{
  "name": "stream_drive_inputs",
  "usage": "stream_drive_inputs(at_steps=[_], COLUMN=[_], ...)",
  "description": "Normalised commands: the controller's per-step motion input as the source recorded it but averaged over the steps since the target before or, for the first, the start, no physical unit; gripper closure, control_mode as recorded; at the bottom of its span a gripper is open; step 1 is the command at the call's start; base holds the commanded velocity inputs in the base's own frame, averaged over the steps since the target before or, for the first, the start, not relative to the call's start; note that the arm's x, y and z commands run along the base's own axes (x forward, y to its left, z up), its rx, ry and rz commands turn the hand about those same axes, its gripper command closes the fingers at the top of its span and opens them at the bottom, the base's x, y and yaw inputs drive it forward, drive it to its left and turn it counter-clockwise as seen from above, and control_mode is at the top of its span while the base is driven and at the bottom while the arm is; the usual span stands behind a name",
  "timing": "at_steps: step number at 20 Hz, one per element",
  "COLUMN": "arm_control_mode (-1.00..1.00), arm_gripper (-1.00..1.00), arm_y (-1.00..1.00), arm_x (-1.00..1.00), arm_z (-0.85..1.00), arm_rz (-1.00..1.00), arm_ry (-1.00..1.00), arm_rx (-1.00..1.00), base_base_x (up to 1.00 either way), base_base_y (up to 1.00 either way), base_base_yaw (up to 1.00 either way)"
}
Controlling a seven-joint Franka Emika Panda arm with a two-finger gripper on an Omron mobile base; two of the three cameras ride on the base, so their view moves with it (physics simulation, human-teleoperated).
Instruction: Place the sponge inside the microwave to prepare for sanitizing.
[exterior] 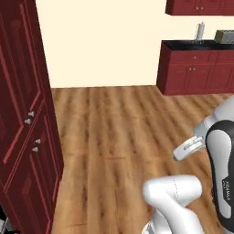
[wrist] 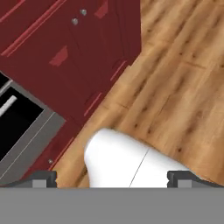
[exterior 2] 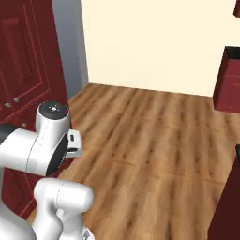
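Over wood floor [wrist: 183, 87] | hand [wrist: 112, 177] wide open, holds nothing | red cabinet [wrist: 65, 57] beside

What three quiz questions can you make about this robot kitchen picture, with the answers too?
1. True or false: the brown wooden plank floor lies between the tall dark red cabinet and the low dark red cabinets with a black countertop.
2. In the hand view, are the two dark finger tips of the gripper close together or far apart?
3. What does the gripper hold: A) a cup, B) nothing, C) a spoon?

Key: 1 true. 2 far apart. 3 B.
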Motion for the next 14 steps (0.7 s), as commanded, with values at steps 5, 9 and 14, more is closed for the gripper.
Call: stream_drive_inputs(at_steps=[5, 9, 14], arm_control_mode=[1.00, 1.00, 1.00], arm_gripper=[-1.00, -1.00, -1.00], arm_y=[0.00, 0.00, 0.00], arm_x=[0.00, 0.00, 0.00], arm_z=[0.00, 0.00, 0.00], arm_rz=[0.00, 0.00, 0.00], arm_ry=[0.00, 0.00, 0.00], arm_rx=[0.00, 0.00, 0.00], base_base_x=[0.00, 0.00, 0.01], base_base_y=[0.04, 0.07, 0.08], base_base_yaw=[-1.00, -1.00, -0.99])
